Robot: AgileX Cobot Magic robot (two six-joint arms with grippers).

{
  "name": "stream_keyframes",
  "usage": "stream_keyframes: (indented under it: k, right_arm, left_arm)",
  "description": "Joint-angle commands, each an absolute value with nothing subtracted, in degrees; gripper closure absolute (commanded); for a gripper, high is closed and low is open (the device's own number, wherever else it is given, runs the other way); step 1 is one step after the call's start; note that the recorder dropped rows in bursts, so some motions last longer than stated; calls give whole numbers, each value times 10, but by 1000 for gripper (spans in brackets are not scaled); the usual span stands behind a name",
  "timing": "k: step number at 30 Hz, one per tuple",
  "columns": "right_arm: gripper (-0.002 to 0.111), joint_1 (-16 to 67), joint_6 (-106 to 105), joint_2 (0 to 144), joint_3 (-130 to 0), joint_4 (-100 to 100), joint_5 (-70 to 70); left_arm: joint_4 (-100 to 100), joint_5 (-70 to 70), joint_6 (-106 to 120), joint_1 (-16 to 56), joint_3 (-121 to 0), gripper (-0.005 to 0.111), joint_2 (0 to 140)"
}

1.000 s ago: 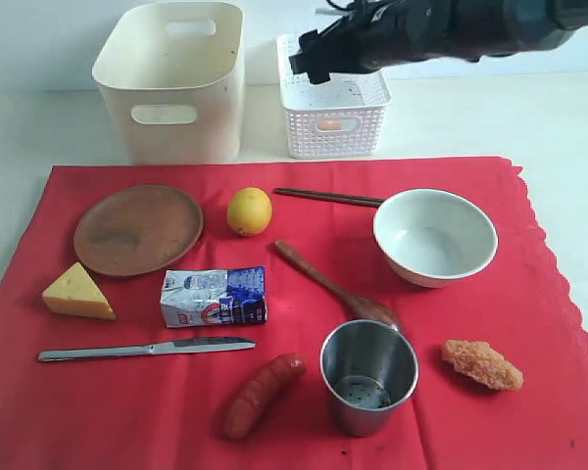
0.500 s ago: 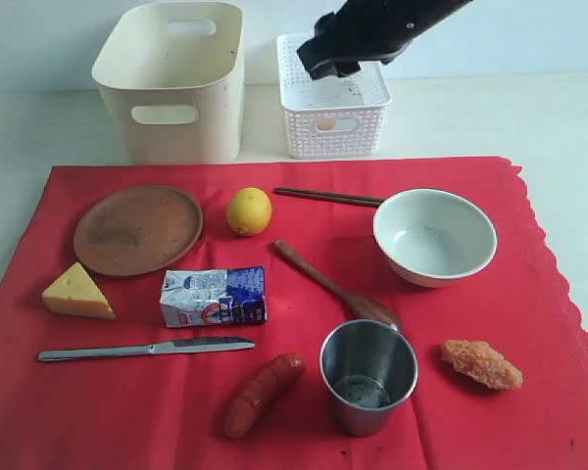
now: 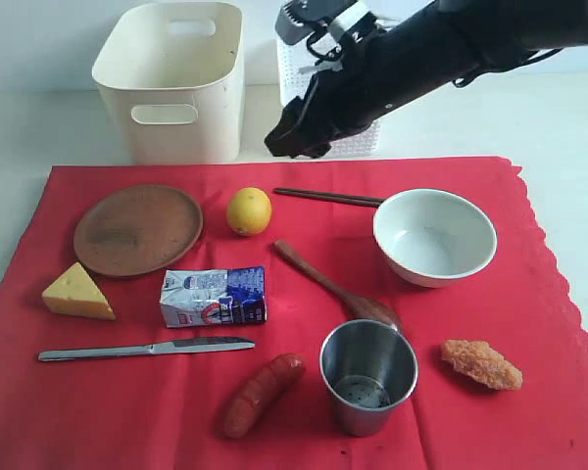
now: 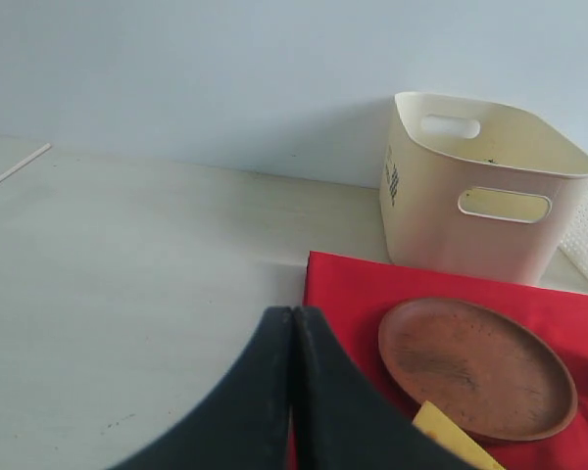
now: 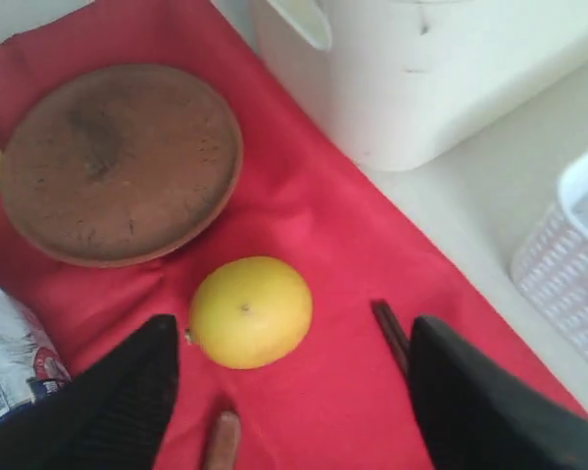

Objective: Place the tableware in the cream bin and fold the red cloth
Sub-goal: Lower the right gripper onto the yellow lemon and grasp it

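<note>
A: The surface?
B: A pale table [image 3: 568,117] under a white wall [image 3: 39,39] is bearing the cloth [image 3: 529,294]; plate [image 3: 137,230], bowl [image 3: 434,235] and cup [image 3: 367,377] are lying on it, the bin [image 3: 176,88] standing beyond its far edge
A: And the wrist views?
B: They are showing the jaws plainly: right gripper [image 5: 292,333] gaping wide above the lemon [image 5: 250,311], empty; left gripper [image 4: 292,315] pressed closed

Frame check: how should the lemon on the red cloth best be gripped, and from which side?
Grip the lemon across its widest middle, coming straight down from above. It is round and sits free on the red cloth, with bare fabric between it and the plate and chopsticks, so fingers likely fit either side. The right claw hangs open nearby.
</note>
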State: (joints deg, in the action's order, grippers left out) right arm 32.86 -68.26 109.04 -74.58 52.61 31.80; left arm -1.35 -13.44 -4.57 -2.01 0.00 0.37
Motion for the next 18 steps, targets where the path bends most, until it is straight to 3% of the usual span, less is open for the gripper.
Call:
stream_keyframes:
  k: [1,9,18]
  right_arm:
    - [27,369,-710,1112,-742,513,300]
    - [15,423,-725,1177,-742,501,193]
    - [14,426,-781,1232,-742,508,130]
  left_arm:
    - [-16,-128,-48,-21,0,105,0]
    - [-16,-128,-48,-21,0,105,0]
    - [-16,-128,-48,-21,0,105,0]
